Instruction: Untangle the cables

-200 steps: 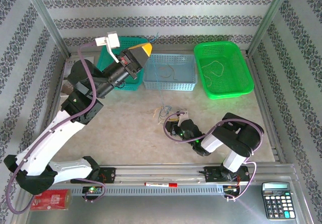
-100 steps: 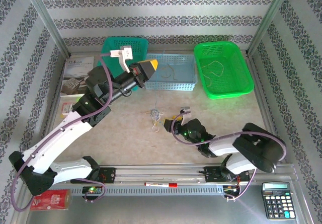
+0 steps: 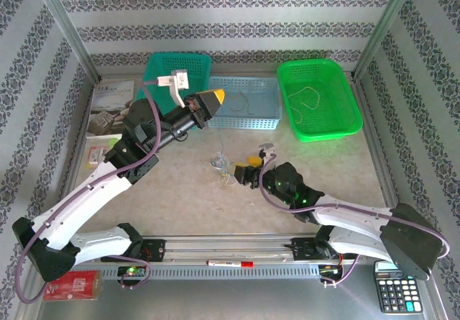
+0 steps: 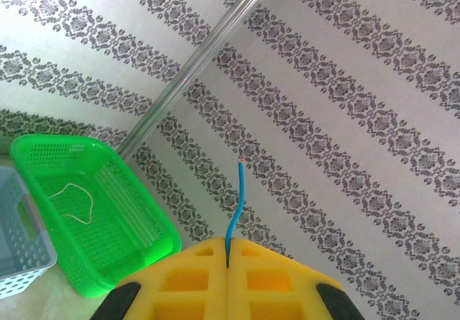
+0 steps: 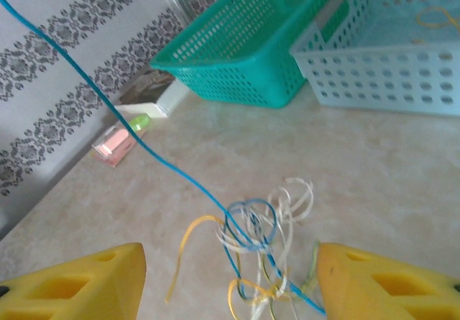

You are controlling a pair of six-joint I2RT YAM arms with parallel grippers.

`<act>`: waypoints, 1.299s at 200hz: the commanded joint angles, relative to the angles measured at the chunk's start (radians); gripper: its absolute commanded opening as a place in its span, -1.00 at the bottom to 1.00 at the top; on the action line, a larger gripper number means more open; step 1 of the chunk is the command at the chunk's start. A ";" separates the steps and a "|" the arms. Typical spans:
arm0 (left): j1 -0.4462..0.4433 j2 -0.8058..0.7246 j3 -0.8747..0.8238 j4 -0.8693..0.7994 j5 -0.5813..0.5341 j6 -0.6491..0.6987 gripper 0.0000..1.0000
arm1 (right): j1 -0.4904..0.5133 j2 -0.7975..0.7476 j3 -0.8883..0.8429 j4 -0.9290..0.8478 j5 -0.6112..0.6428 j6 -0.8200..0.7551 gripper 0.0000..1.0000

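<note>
We saw the left gripper (image 4: 228,254) clamped shut on a blue cable (image 4: 238,201), raised over the far left of the table (image 3: 180,190). That cable ran down to the tangle of cables (image 5: 262,237) mid-table. The right gripper (image 5: 230,284) stood open raised just right of the tangle, holding nothing. One loose cable (image 3: 307,96) lay in the green basket (image 3: 323,134), far right.

**Open counter in front, baskets along the back**

Bare counter (image 3: 187,198) lies left of the tangled cables (image 3: 224,166). A taut blue strand (image 5: 144,144) slants upward across the middle. A teal basket (image 3: 159,67), pale blue basket (image 3: 251,115) and green basket (image 3: 320,111) wall off the far edge.
</note>
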 commanded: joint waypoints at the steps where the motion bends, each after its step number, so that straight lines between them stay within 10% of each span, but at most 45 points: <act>1: 0.010 -0.017 0.009 0.070 0.016 -0.027 -1.00 | 0.012 0.070 0.092 0.014 -0.032 -0.047 0.29; 77: 0.008 -0.003 0.036 0.107 0.030 -0.079 -1.00 | 0.029 0.455 0.282 0.248 0.145 -0.054 0.23; 148: 0.010 0.026 0.235 0.008 0.004 -0.016 -1.00 | 0.031 0.673 0.228 0.406 0.330 0.075 -0.56; 260: 0.156 0.256 0.824 -0.232 0.016 0.120 -1.00 | 0.058 0.783 0.041 0.603 0.384 0.234 -0.41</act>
